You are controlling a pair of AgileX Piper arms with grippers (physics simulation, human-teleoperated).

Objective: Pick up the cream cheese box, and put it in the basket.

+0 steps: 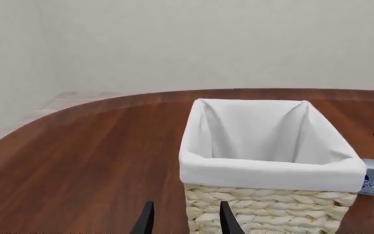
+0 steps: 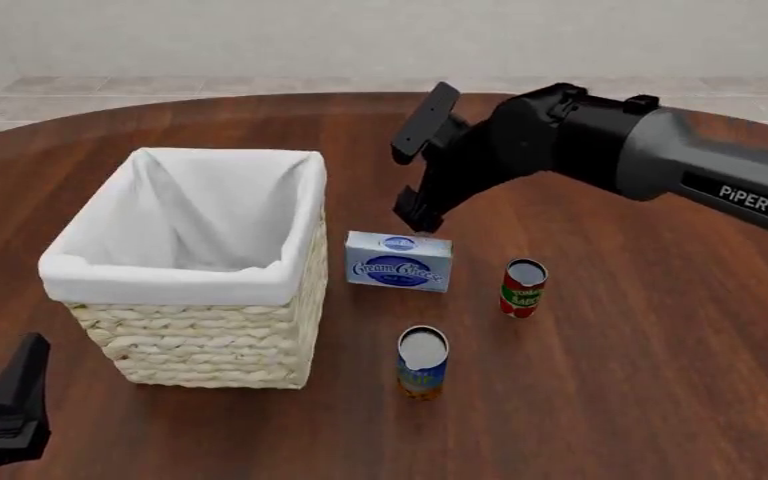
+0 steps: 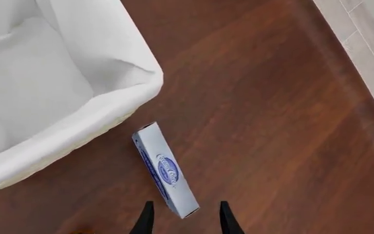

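Round dark-wood bench (image 2: 651, 380), pale tiled floor (image 2: 224, 85) behind. Centre frame: pale blue cream cheese box (image 2: 399, 261), navy oval logo. Right claw (image 2: 412, 212) above, parted, empty.

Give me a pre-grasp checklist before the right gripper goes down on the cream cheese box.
1. Right gripper open: ok, both fingertips apart.
2. Gripper lined up over the cream cheese box: ok, the box's near end lies between the fingertips.
3. Box free of the basket: ok, a gap shows beside it.
4. Two cans clear of the box: ok.
5. Basket interior free: ok, only the liner shows.
6. Left gripper out of the way: ok.
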